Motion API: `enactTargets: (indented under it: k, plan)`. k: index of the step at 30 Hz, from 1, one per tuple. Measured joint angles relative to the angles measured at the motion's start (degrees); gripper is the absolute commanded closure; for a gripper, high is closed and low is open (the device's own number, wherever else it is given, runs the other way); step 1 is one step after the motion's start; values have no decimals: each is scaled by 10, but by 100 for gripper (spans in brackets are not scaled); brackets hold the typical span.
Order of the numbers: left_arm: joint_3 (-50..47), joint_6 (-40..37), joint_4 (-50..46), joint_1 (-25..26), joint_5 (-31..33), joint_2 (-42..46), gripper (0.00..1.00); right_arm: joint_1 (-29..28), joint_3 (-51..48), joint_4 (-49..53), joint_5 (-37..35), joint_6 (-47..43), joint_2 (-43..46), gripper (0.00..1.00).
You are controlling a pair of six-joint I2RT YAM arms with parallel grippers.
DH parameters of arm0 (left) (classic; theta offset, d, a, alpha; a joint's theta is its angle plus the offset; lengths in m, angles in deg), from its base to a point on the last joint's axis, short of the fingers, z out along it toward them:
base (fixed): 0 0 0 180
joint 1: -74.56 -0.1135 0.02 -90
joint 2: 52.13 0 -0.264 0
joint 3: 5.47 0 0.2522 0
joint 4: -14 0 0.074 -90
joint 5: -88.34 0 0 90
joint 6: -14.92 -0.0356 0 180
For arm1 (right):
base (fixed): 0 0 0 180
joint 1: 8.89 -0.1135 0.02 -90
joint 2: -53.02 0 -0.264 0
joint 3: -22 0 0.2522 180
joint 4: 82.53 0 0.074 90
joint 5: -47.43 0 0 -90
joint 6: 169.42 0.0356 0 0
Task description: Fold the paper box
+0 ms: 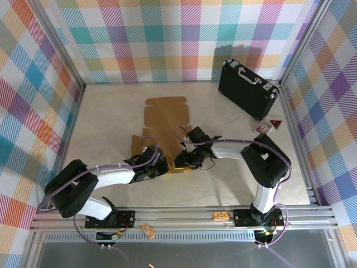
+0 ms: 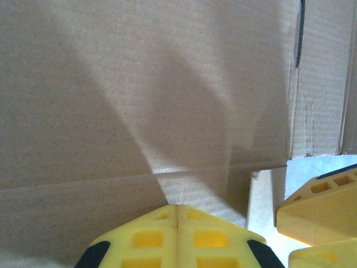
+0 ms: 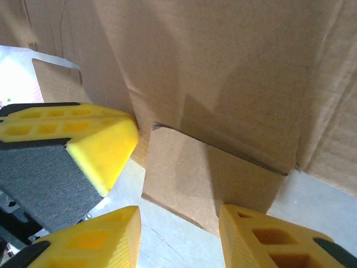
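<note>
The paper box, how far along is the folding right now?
Barely started. Done: nothing looks folded; the paper box lies as a flat sheet on the table. In hand: the left tool, shut, sits at the sheet's near edge, and the right tool, open, straddles a small flap there. Left: probably raising the walls, tucking the flaps and closing it.

The left arm and right arm stretch low and inward, wrists nearly meeting. The left end effector has its fingers pressed together; the right end effector, just beside it, holds its fingers apart.
</note>
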Motion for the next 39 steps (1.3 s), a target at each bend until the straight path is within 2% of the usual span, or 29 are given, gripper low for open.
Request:
enactTargets:
  k: [9, 10, 13, 15, 17, 19, 23, 29, 32, 35, 39]
  plan:
    - [0, 0, -9, 0, -2, 5, 99, 0, -4, -11, 5, 1, -17, 65]
    - [0, 0, -12, 0, -1, 7, 93, 0, -3, -12, 8, 1, -20, 65]
    - [4, -7, -55, 0, 7, 27, 65, 0, -1, -21, 19, 0, -28, 67]
    - [17, -13, -119, 3, 28, 62, 46, -1, -1, -27, 24, -2, -31, 67]
    - [26, -20, -174, 3, 55, 117, 35, -1, -1, -29, 26, -2, -32, 68]
    - [31, -25, -218, 1, 81, 178, 29, -1, -1, -30, 26, -2, -33, 68]
    - [31, -31, -294, -19, 116, 279, 24, -1, -1, -30, 26, -6, -33, 68]
    - [-13, -31, -356, -75, 129, 342, 14, -1, -1, -30, 27, -12, -33, 68]
    - [-41, -34, -352, -107, 105, 337, 14, -1, -1, -30, 27, -14, -33, 67]
    - [-60, -38, -322, -139, 64, 306, 17, -1, -1, -30, 27, -15, -33, 67]
    - [-71, -47, -278, -149, 26, 268, 20, -1, -1, -30, 28, -15, -33, 67]
